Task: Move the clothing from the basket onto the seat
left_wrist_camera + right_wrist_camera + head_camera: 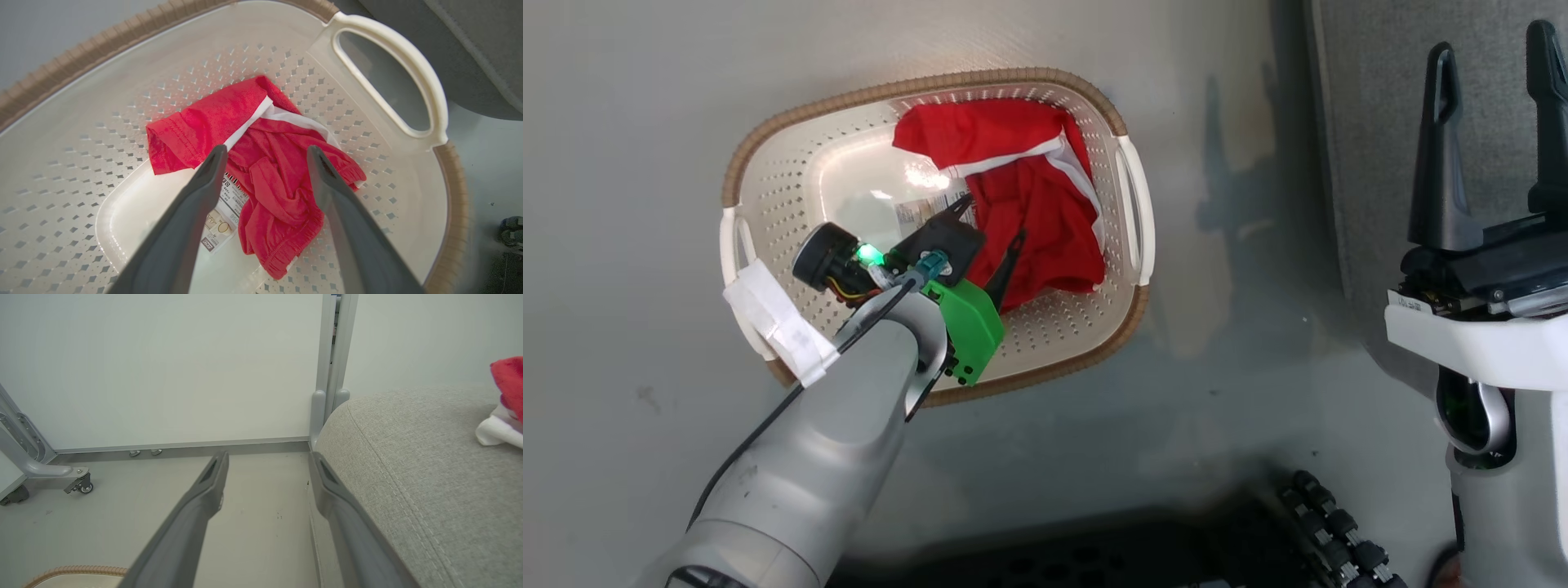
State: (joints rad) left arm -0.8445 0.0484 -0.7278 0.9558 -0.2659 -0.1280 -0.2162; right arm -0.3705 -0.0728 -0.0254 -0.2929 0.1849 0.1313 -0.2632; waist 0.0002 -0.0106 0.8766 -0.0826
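basket (931, 85) sits on the floor (637, 147), left of the seat (1372, 114) in your head view, the two apart. one red garment (1033, 212) lies crumpled inside the basket, on the half toward the handle (1137, 204) nearest the seat, with a white trim stripe across it. a printed label (224, 206) on the basket bottom is partly covered by the cloth's edge. your left arm (849, 408) angles down into the basket. left jaws are released, spread wide, nothing between them. in the left wrist view the two tips frame the bunched middle of the garment, can't tell if they touch the cloth. white tape (776, 322) is on your left arm, in front of the basket's other handle. your right jaws stand at the right edge of the head view, pointing up it, over the seat's edge, released and empty. the right wrist view looks along the seat's rounded corner and stitched seam. a second red garment (508, 381) with a white part lies on top of the seat at that view's right edge, cut off by the frame. a caster (83, 486) of a metal frame stands on the floor by the wall (163, 367)
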